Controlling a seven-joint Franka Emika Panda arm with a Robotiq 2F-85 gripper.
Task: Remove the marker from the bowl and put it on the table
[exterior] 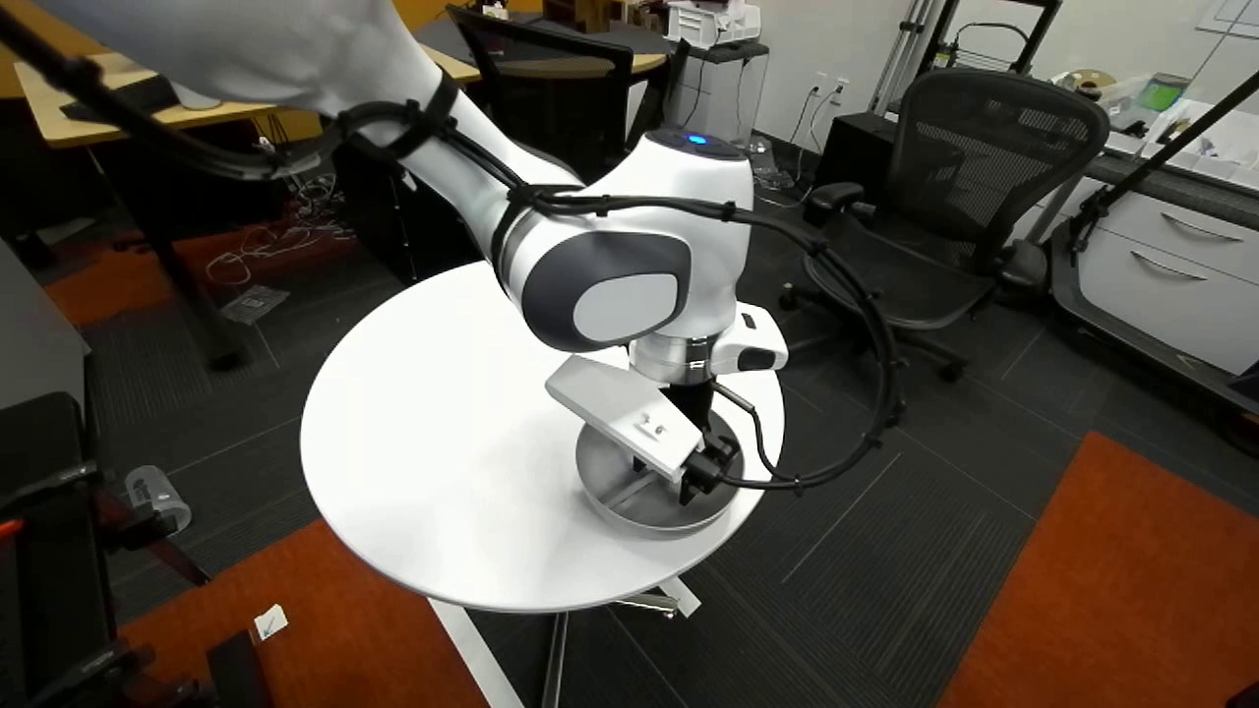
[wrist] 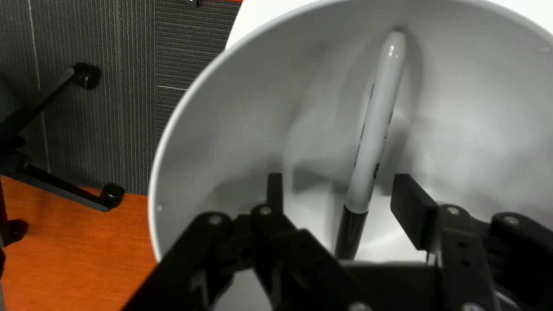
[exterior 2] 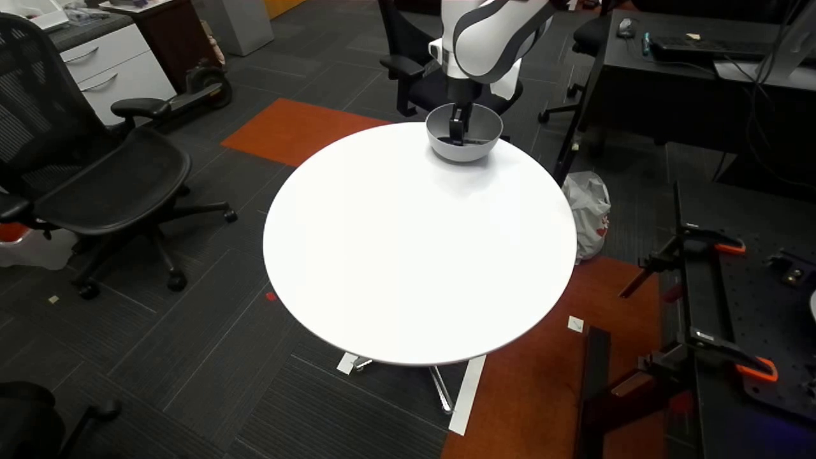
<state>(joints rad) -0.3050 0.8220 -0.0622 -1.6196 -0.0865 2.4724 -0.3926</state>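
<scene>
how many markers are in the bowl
1: in the wrist view, a black-capped marker lies in the bowl, the open gripper straddling it. Others may be hidden behind the gripper.

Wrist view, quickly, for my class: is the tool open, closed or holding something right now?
Tool: open, holding nothing; the marker lies in the bowl.

Shows in both exterior views as a round, smooth, white-topped desk with a thin pale edge, set on slender, shiny metal legs. Carries directly on its surface a round, open, metallic-grey bowl, upright, close to the edge. Dims to faint grey beside the bowl, gleams white farther off.
</scene>
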